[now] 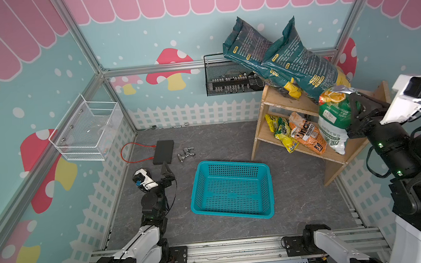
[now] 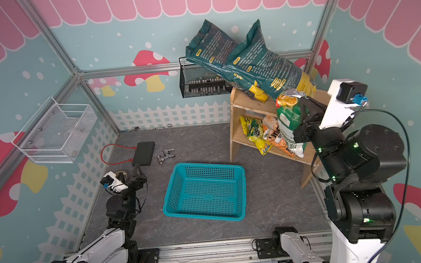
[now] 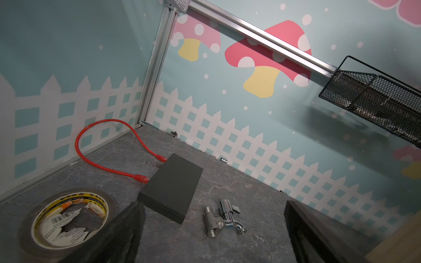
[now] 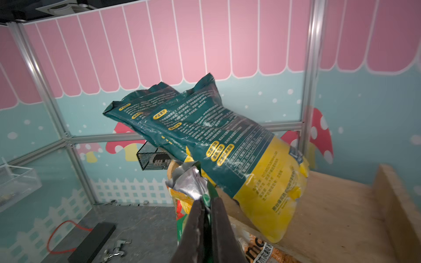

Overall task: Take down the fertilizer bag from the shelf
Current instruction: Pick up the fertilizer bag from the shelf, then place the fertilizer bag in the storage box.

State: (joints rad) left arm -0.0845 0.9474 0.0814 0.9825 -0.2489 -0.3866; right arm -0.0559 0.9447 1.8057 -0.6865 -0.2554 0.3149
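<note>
right claw (image 4: 206, 201) is gripping the green-and-white fertilizer bag (image 1: 332, 125) by its crumpled silver top, right at the front of the light two-tier wooden shelf (image 1: 258, 133).

and there it is: in the right wrist view the narrow jaws are pinching that foil edge tight, and in both top views the bag is hanging upright from the claw, covering the shelf's near end. whether its bottom is touching the lower tier, i cannot tell. two big dark green and yellow bags (image 1: 288, 61) are leaning on the top tier behind it. over on the other side the left claw (image 1: 164, 165) is hovering low over the grey bench (image 1: 298, 181), jaws spread wide and gripping nothing, pointing at a flat black box (image 3: 170, 189) and a metal tap (image 3: 223, 218). the teal plastic basket (image 1: 230, 162) is sitting mid-bench, well apart from the bag.
</note>
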